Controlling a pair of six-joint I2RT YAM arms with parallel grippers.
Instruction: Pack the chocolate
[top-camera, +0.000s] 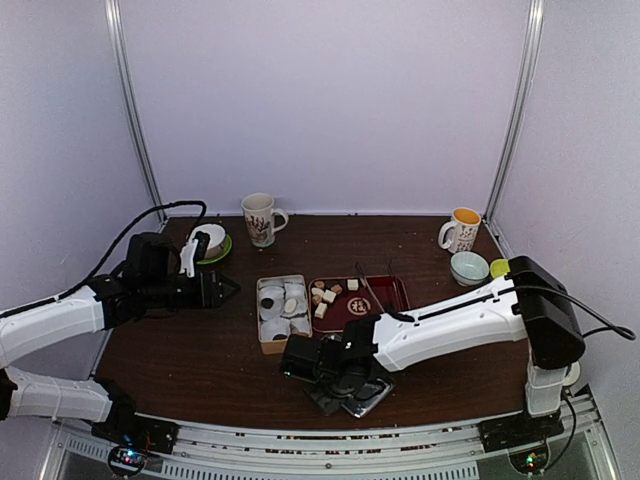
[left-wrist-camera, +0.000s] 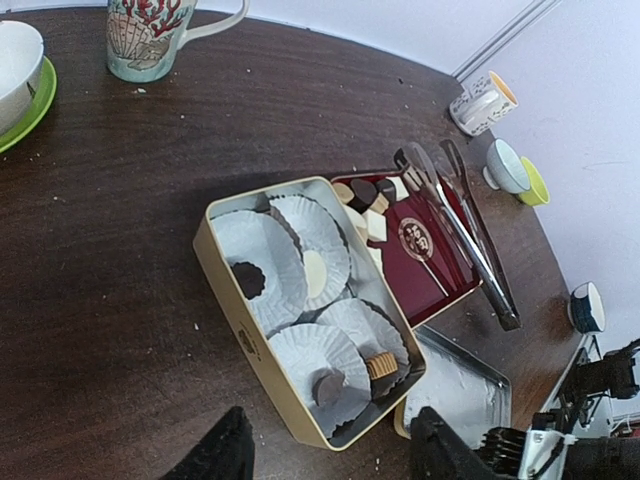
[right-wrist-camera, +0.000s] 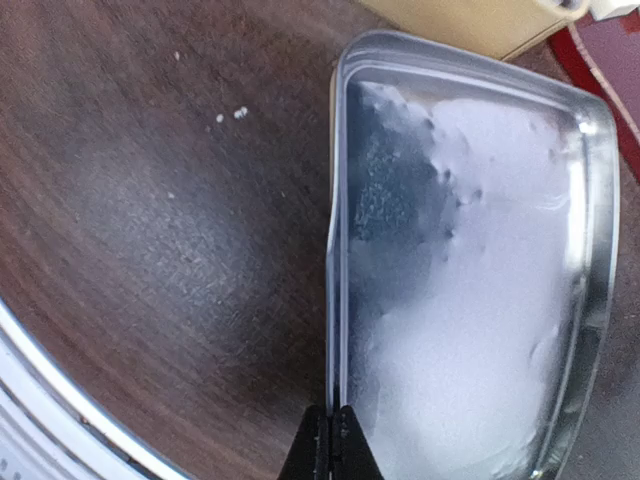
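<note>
The left gripper (top-camera: 230, 289) hangs above the tabletop (left-wrist-camera: 120, 220), left of a cream tin (left-wrist-camera: 228, 300), with its fingers (left-wrist-camera: 225, 450) spread. The tin's white paper cups (left-wrist-camera: 262, 245) hold chocolate (left-wrist-camera: 248, 280): dark, white and tan pieces. More pieces lie at the far end of a red tray (left-wrist-camera: 445, 285), beside tongs (left-wrist-camera: 470, 240). The right gripper (right-wrist-camera: 330, 440) has its fingers pressed together, pinching the rim of a silver lid (right-wrist-camera: 480, 280).
</note>
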